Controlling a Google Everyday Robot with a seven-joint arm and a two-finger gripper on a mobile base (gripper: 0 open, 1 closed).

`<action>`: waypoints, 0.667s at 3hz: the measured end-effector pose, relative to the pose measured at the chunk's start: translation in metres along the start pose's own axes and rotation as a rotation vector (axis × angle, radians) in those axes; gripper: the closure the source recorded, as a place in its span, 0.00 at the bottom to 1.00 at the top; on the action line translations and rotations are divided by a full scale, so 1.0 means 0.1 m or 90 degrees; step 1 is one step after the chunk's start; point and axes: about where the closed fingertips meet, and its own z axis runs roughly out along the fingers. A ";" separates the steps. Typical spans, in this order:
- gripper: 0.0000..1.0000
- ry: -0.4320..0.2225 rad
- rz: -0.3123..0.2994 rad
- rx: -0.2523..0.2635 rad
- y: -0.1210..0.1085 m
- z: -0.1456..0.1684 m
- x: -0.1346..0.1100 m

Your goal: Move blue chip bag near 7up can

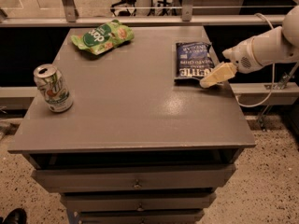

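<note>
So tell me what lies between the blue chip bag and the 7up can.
Only bare tabletop, in the camera view; the gripper sits at the blue chip bag's near-right corner.

chip bag [193,59]: back right of the surface [140,120]
7up can [53,88]: far left, nearer the front
other snack bag [103,36]: back left
claw [216,76]: by the chip bag's front right corner

Single high view down onto table [140,106], jaws at right

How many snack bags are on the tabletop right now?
2. The blue chip bag lies at the right rear, with the gripper at its near right corner. The green snack bag lies at the left rear. None seem hidden.
</note>
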 end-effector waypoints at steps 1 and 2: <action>0.37 -0.021 0.011 -0.005 -0.02 0.13 -0.02; 0.59 -0.045 0.004 -0.011 0.01 0.14 -0.15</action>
